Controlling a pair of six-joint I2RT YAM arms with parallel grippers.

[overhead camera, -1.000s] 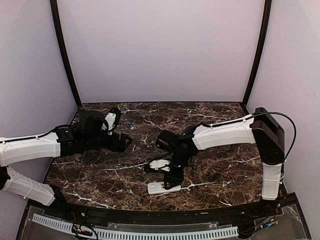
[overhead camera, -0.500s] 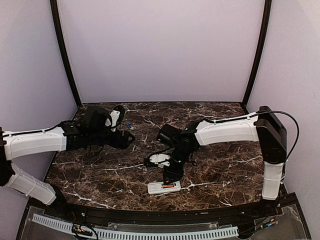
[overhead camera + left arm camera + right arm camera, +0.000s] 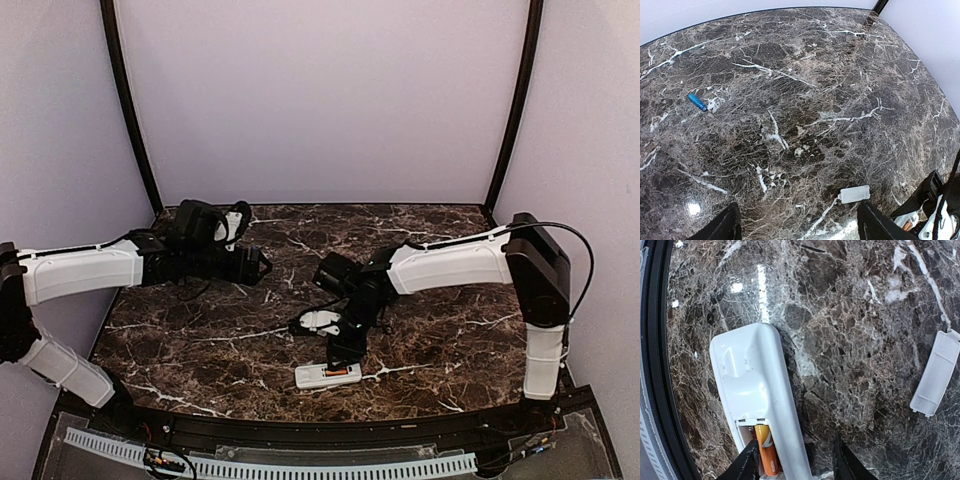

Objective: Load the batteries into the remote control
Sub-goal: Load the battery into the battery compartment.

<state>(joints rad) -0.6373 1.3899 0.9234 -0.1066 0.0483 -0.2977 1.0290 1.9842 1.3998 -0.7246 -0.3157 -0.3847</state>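
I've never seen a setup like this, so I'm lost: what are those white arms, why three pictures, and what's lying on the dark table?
Those are two robot arms bolted to a table, each ending in a two-finger gripper. The wide picture comes from a fixed camera above and behind them; the other two come from cameras on the wrists, showing their own fingers. The left gripper is open above the table, a blue battery lying ahead of it. The right gripper is open, one finger over and the other beside the remote control, which lies face down with an orange battery in its compartment. The battery cover lies apart. Nothing is held.
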